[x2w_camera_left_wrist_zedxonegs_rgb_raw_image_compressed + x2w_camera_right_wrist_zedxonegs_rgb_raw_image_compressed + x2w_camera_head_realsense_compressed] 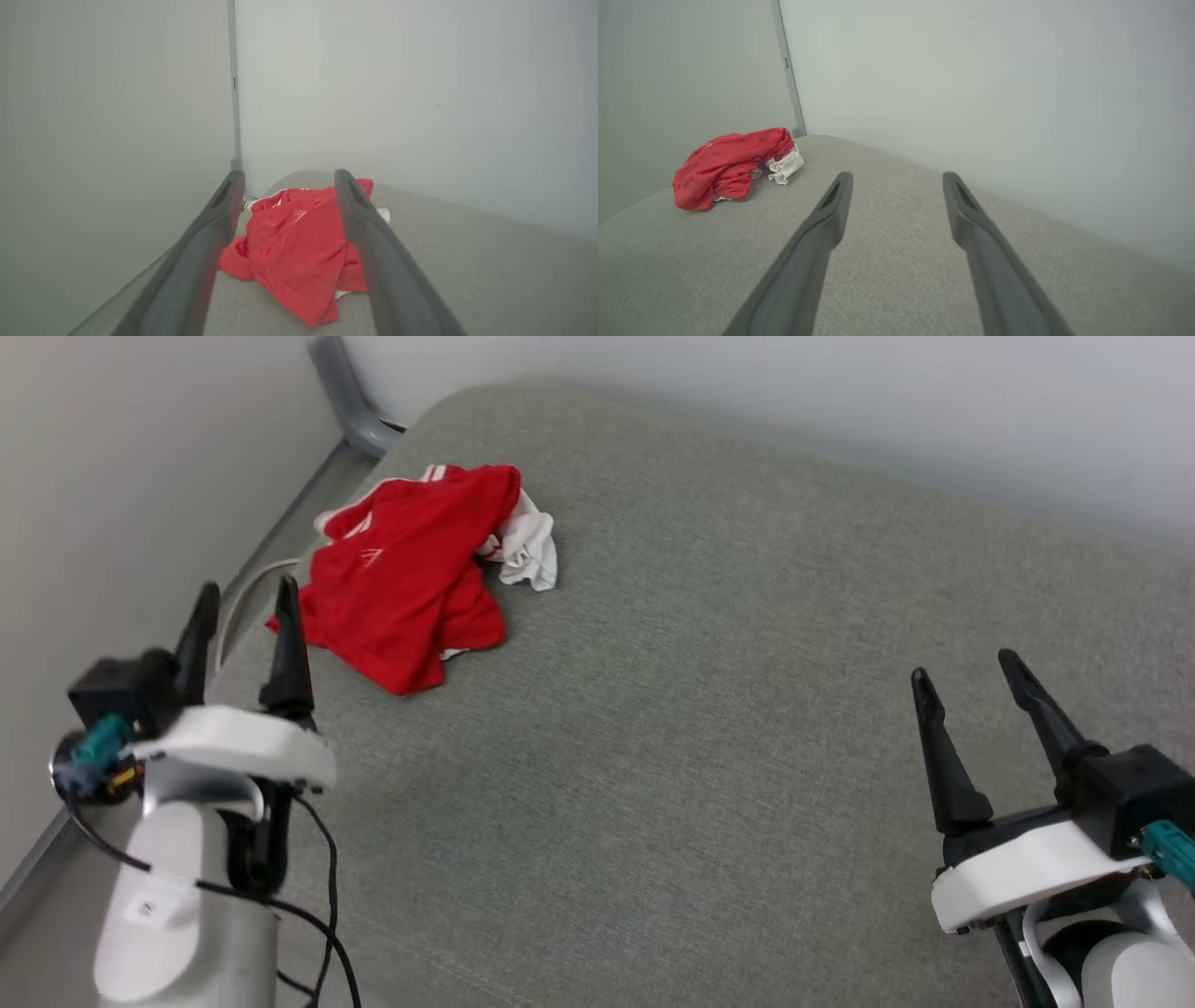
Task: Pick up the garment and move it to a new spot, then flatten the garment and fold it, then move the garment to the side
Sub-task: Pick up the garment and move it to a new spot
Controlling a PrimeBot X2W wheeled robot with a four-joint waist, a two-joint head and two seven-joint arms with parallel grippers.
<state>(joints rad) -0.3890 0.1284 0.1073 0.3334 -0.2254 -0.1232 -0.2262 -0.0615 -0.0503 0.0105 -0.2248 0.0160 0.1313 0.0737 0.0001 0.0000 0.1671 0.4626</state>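
On my head camera the garment [401, 579] lies crumpled in a heap at the far left corner of the grey padded surface [709, 728], close to where the two walls meet. Red cloth is on top and a white sleeve is bunched out on its right side. My left end effector [248, 586] hovers near the heap's near-left edge, its two fingers spread apart with nothing between them. Through the left wrist camera the red cloth sits framed between those fingers, ahead of them. My right end effector [963, 665] is well apart from the garment at the lower right, fingers likewise spread and empty, above bare grey fabric.
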